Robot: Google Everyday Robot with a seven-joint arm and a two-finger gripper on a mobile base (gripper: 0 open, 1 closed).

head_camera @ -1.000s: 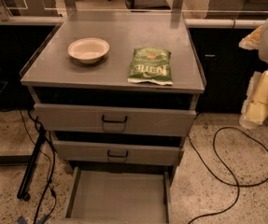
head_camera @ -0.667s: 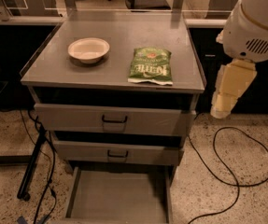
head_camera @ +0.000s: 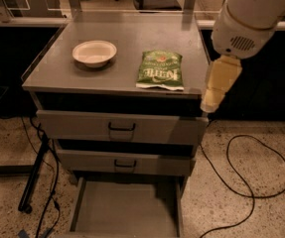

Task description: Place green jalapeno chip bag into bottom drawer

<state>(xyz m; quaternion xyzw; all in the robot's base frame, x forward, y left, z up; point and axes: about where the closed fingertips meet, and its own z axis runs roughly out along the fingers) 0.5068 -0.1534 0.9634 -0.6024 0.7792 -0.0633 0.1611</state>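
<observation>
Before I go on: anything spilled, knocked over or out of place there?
Nothing stands out. The green jalapeno chip bag lies flat by the cabinet's front edge, the bowl upright, the bottom drawer open; the gripper hangs beside the front right corner, off the bag.

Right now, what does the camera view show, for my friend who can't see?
A green jalapeno chip bag lies flat on a grey cabinet top beside a cream bowl. The robot's end effector hangs off the top's front right corner. The bottom drawer stands open.

Chip bag (head_camera: 160, 69) right of bowl (head_camera: 94, 52) on cabinet top (head_camera: 132, 33) — gripper (head_camera: 208, 105) beside its right edge.
</observation>
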